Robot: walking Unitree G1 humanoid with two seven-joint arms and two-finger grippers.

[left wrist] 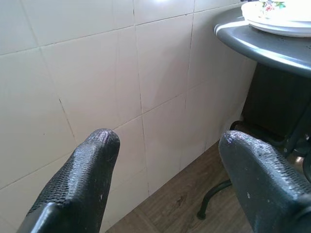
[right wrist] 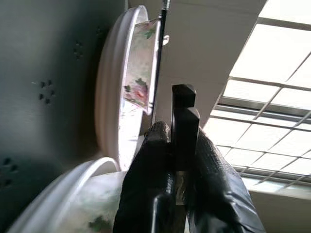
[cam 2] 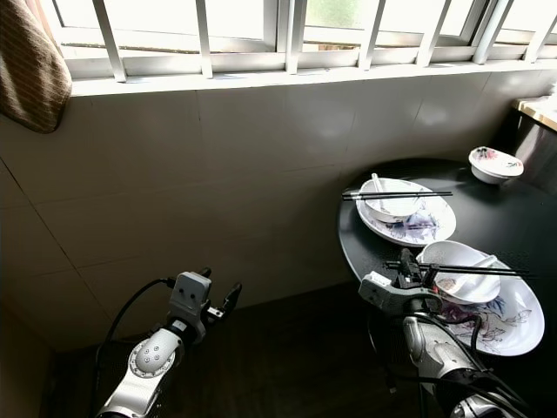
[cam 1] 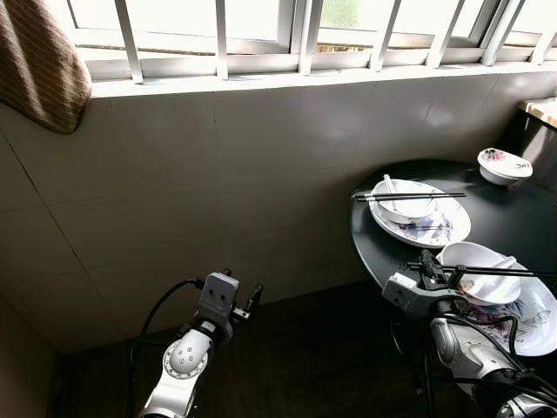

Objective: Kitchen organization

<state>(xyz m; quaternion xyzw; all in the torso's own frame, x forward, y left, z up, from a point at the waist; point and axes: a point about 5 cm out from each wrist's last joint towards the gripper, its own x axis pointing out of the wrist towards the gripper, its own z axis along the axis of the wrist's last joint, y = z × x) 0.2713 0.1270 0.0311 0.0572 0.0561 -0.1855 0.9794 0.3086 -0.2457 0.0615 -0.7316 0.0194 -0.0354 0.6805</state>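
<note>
A round black table [cam 1: 513, 228] is shown against a white tiled wall [cam 1: 218, 192] beneath a barred window [cam 1: 287, 30]. The right gripper [cam 1: 432, 266] is held at the near edge of the table, and its black fingers [right wrist: 160, 184] are seen in the right wrist view pressed together on the ends of a pair of black chopsticks [cam 1: 487, 272]. These chopsticks extend away from the gripper across the rim of a white bowl [cam 1: 479, 272], which lies just beyond the fingertips and rests on a floral plate [cam 1: 535, 318]. A white spoon [cam 1: 503, 262] is seen in that bowl.

Farther from the right gripper, toward the wall, a second white bowl [cam 1: 406, 198] is set on a second floral plate [cam 1: 435, 228]; a second pair of black chopsticks [cam 1: 409, 197] is laid across its rim, and a white spoon [cam 1: 389, 187] stands in it. A small floral bowl [cam 1: 504, 165] is placed well beyond, at the far side of the table.

The left gripper [cam 1: 241, 306] is held well apart from the table, over the dark wooden floor [cam 1: 313, 366] and facing the tiled wall. Its fingers [left wrist: 82, 179] are spread apart with nothing between them. The table edge and a plate are visible ahead of it in the left wrist view. A brown curtain [cam 1: 39, 61] hangs at the window's left end.
</note>
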